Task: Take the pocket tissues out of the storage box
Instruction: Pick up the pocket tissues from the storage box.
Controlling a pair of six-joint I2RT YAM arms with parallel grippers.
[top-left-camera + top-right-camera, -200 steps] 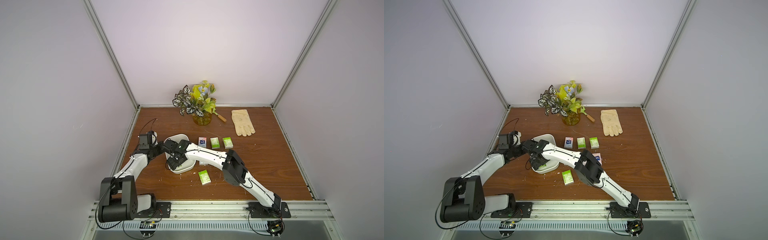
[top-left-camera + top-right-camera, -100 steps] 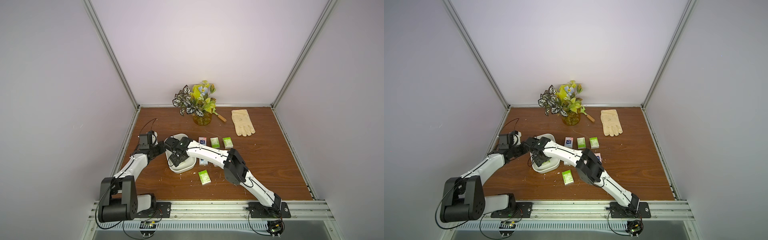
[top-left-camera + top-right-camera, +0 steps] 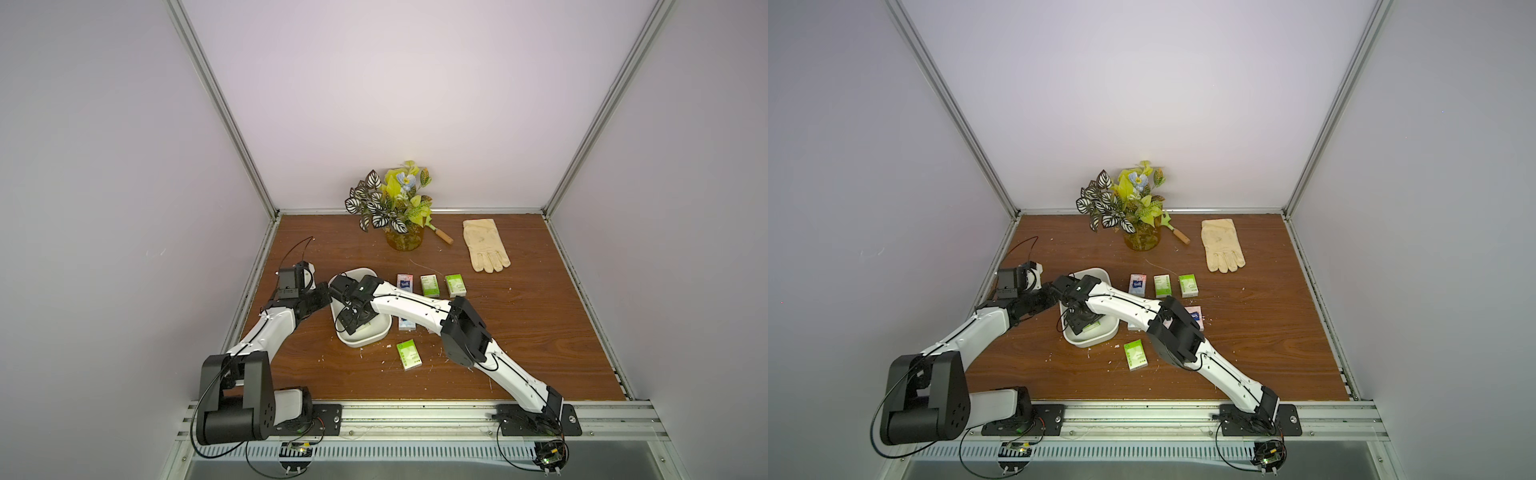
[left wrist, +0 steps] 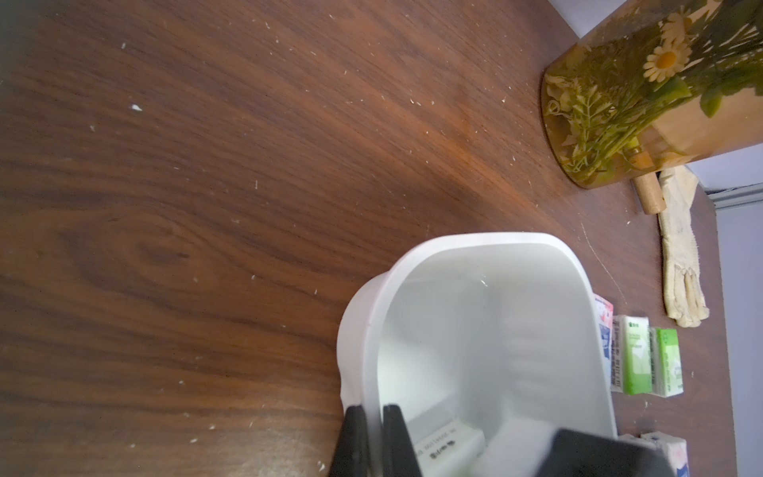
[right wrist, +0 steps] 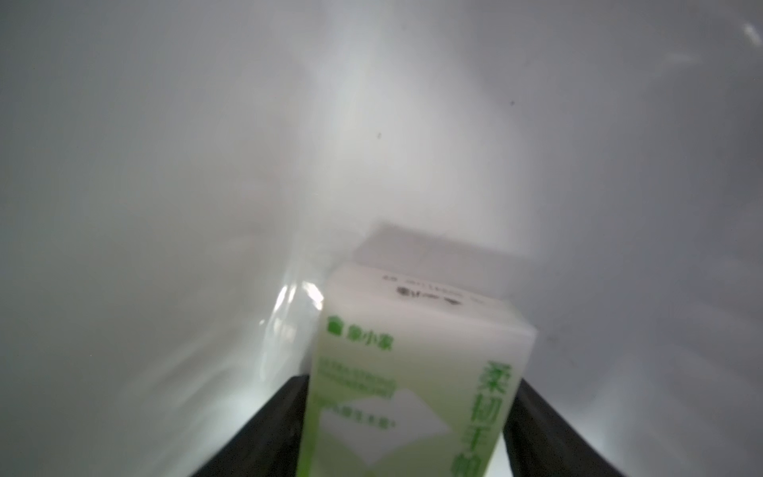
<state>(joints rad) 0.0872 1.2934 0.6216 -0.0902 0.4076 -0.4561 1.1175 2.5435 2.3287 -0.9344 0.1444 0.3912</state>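
Note:
The white storage box [image 3: 365, 341] [image 3: 1090, 342] lies at the table's left. My left gripper [image 3: 330, 296] [image 4: 373, 437] is shut on its left wall, one finger inside and one outside. My right gripper [image 3: 351, 322] [image 5: 411, 380] reaches down into the box, open around a green-and-white pocket tissue packet [image 5: 417, 371] [image 4: 446, 450]. Other pocket tissues lie on the table: a pink-and-blue one [image 3: 404, 282], two green ones [image 3: 429, 285] [image 3: 454, 285] in a row, and a green one [image 3: 409, 354] near the front. Another pink one [image 3: 1196, 318] shows partly behind my right arm.
An amber plant pot [image 3: 404, 242] with leaves stands at the back, a wooden-handled tool [image 3: 443, 236] beside it. A cream glove [image 3: 486, 246] lies at the back right. White crumbs dot the wooden table [image 3: 540, 332]. My right forearm crosses over the packets beside the box.
My right gripper has shifted only slightly inside the box. My left gripper keeps its hold on the box wall in the same place.

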